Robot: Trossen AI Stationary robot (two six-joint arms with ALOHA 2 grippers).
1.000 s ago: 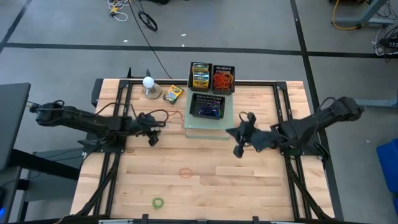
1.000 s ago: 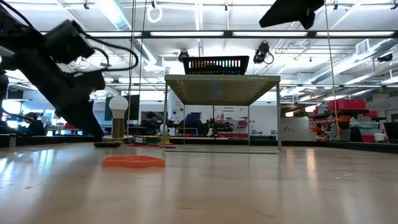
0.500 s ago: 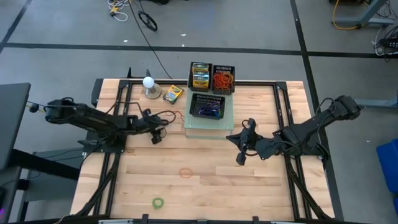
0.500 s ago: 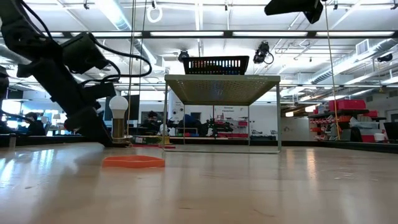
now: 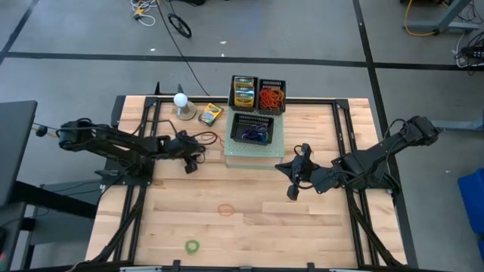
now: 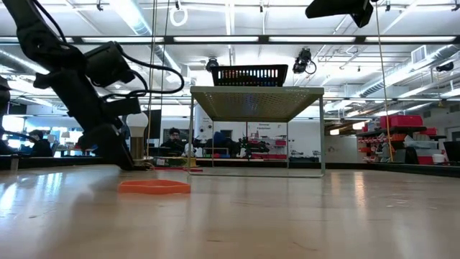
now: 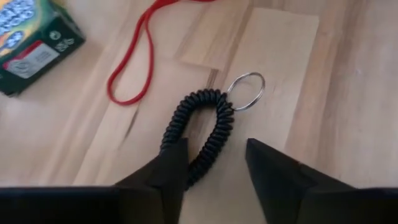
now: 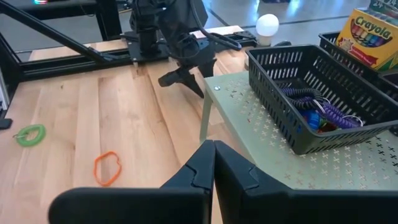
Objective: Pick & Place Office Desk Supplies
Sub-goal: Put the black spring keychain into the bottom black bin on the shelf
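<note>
Since half a second ago, the left gripper (image 7: 214, 163) is shifted slightly rightward over the wooden table (image 5: 302, 219), fingers parted astride a black coiled cord with a metal ring (image 7: 205, 130), not gripping it. Only the wrist view shows this cord, lying beside a thin red rubber band (image 7: 134, 56). The right gripper (image 8: 213, 163) hovers shut, empty.

- The left arm reaches in low from the left edge of the surface, its left tool (image 5: 190, 160) tipped downward, fingers (image 7: 163, 177) spread apart.
- The right arm stretches in from the right, raised well off the surface, its right tool (image 5: 291, 178) with fingers pressed together.
</note>
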